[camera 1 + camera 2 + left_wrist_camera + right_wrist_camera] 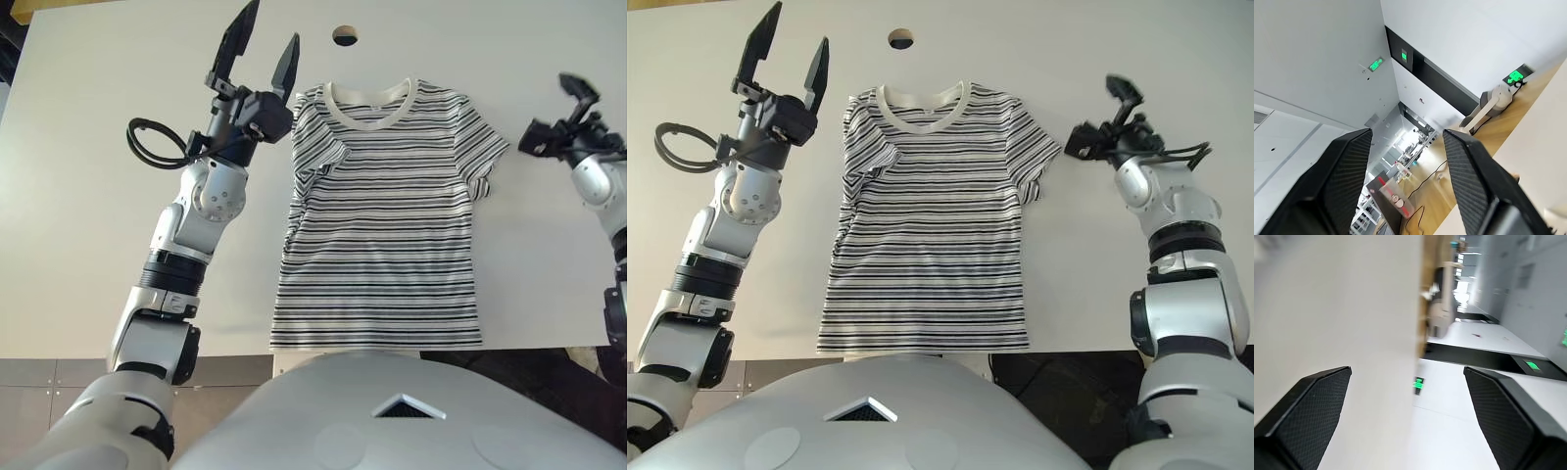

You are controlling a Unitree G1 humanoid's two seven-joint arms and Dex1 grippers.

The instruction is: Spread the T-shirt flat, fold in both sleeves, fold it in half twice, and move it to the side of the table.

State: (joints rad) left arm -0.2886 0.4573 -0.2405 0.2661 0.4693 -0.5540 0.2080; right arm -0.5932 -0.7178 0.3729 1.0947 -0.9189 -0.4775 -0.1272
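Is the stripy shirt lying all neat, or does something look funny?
Mostly neat. The T-shirt lies flat on the table, but its sleeve on the robot's left is bunched inward and wrinkled, while the other sleeve spreads out to the side.

Probably an open office or lab hall; green exit signs (1404, 55); wooden floor (1427, 193).

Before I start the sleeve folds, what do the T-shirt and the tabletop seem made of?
T-shirt: soft matte knit, probably cotton jersey; it creases at the sleeves and has a cream neckband. Tabletop: hard, smooth, matte off-white board, perhaps laminate; flat, with a clean round hole.
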